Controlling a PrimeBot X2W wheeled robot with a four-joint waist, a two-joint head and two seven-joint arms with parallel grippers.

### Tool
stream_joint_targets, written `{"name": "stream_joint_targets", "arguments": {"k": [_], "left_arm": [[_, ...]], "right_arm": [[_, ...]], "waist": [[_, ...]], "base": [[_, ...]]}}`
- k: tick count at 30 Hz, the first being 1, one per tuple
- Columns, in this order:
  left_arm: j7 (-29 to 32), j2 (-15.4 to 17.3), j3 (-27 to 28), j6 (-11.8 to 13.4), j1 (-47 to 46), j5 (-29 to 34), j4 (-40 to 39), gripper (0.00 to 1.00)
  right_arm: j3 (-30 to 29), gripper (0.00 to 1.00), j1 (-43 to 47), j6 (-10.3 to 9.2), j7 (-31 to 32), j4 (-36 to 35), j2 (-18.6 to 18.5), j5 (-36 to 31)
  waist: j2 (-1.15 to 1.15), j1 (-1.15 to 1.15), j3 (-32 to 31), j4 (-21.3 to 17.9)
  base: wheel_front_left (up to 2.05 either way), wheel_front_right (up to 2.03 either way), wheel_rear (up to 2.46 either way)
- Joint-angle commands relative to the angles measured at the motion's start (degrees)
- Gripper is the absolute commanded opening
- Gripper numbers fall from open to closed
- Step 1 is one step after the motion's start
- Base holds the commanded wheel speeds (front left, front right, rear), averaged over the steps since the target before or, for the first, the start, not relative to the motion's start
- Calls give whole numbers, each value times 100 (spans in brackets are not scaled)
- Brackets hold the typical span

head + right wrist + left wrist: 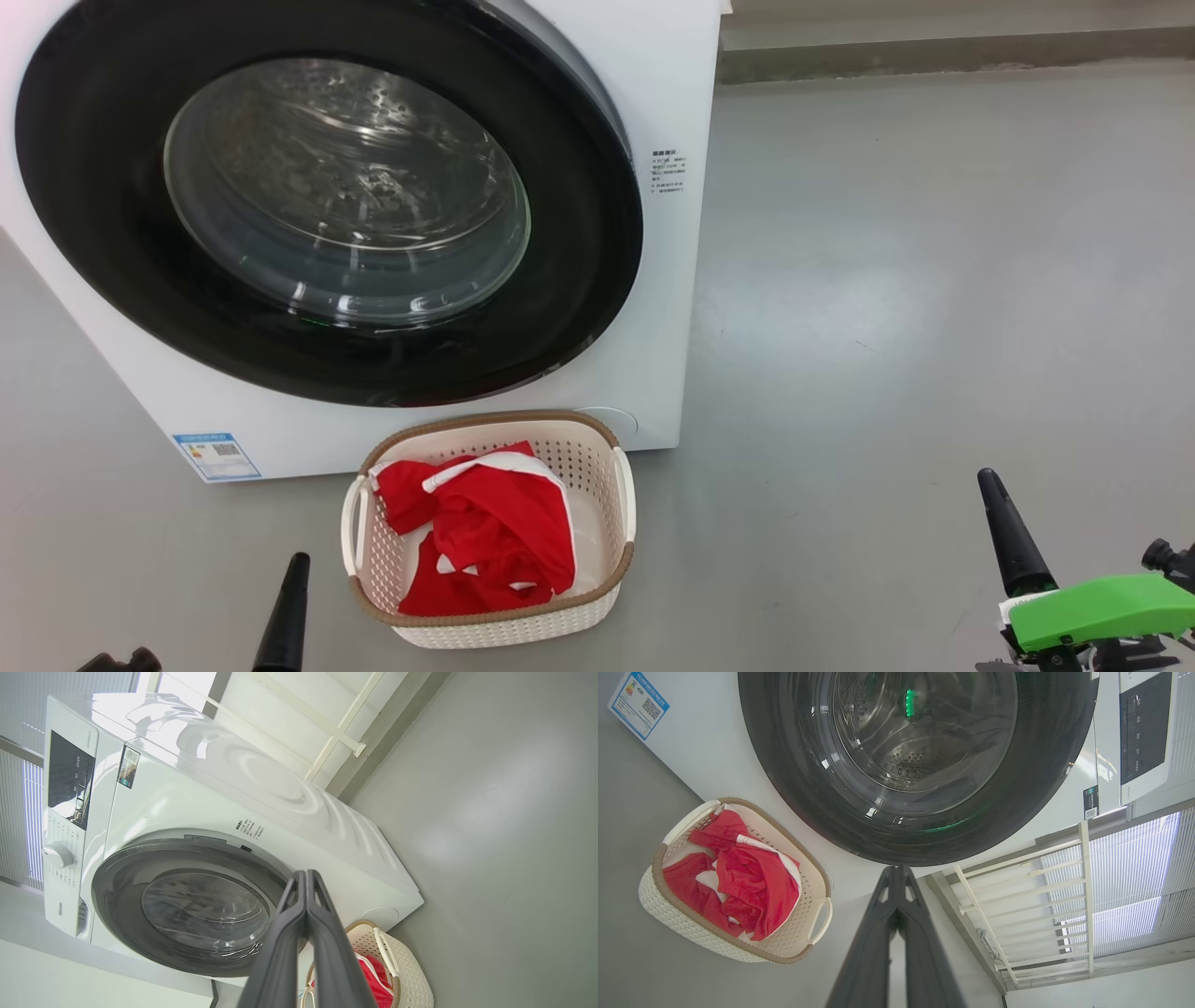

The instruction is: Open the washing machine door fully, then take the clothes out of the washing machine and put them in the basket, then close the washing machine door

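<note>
The washing machine [653, 280] is a white front-loader, and its black-rimmed door [336, 196] lies shut against its front. On the floor just before it stands the cream basket [616, 495] with the red and white clothes [495, 532] piled inside. My left gripper [291, 579] is shut and holds nothing, low at the left of the basket. My right gripper [991, 490] is shut too, far to the basket's right. In the left wrist view the shut fingers [896, 896] point at the door [915, 765], basket [672, 919] at left. The right wrist view has shut fingers [306, 891] before the door [196, 905].
Grey floor [934, 280] spreads open to the machine's right, ending at a low ledge [934, 51] along the back wall. A blue energy label [217, 455] sits on the machine's lower left corner. White railing [1017, 905] and window blinds [1134, 882] stand beside the machine.
</note>
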Motion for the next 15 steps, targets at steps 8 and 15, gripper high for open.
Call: {"name": "stream_joint_targets", "arguments": {"k": [8,15], "left_arm": [[167,81,186,-62,-315,-653,-115,0],[281,85,209,-67,-375,-1090,-111,0]], "right_arm": [[17,0,-416,-4,180,-75,-93,708],[-6,0,-479,-4,299,-31,-96,1162]], "waist": [[0,0,31,-3],[0,0,56,-6]], "base": [[0,0,0],[0,0,0]]}}
